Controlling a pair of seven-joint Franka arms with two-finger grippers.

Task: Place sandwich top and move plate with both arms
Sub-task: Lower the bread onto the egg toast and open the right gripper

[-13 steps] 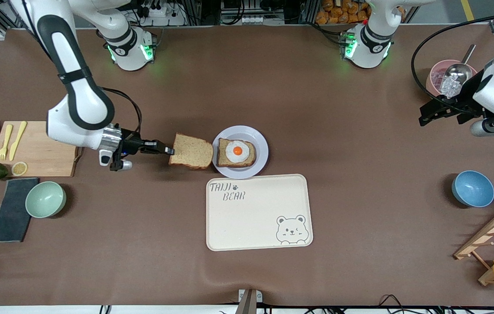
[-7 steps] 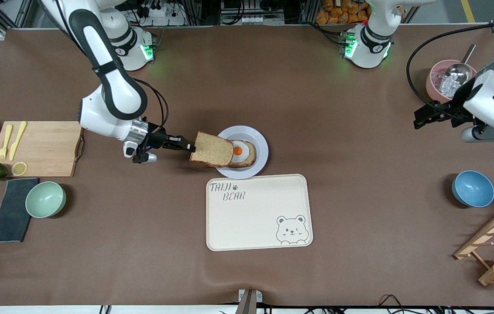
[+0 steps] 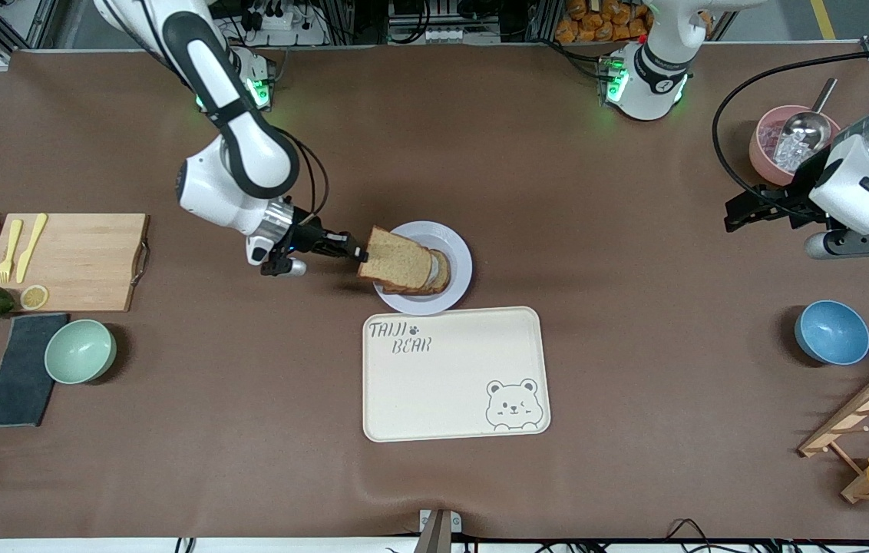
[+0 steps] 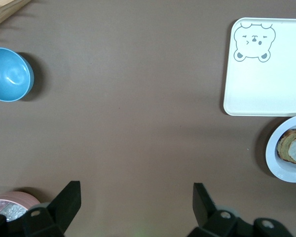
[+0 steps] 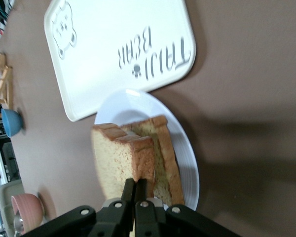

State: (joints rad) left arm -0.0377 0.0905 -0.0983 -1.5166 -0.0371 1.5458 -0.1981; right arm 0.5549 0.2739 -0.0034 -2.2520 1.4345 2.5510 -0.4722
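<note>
The sandwich top (image 3: 396,259) is a plain brown bread slice, tilted and held by one edge in my shut right gripper (image 3: 358,252). It hangs over the pale round plate (image 3: 459,265) and covers most of the lower bread slice (image 3: 441,275) lying there; the egg is almost hidden. In the right wrist view the fingers (image 5: 136,183) pinch the sandwich top (image 5: 119,158) just above the lower slice (image 5: 168,158) and the plate (image 5: 186,148). My left gripper (image 3: 732,216) hovers open near the left arm's end of the table, holding nothing; its jaws (image 4: 137,190) stand wide over bare table.
A cream bear tray (image 3: 454,376) lies just nearer the camera than the plate. A pink bowl with a scoop (image 3: 788,142) and a blue bowl (image 3: 831,332) sit beside the left gripper. A cutting board (image 3: 66,261), green bowl (image 3: 80,351) and fruit are at the right arm's end.
My right gripper has carried the sandwich top from beside the plate to over the egg slice, hiding the egg. The left arm has shifted only slightly.
</note>
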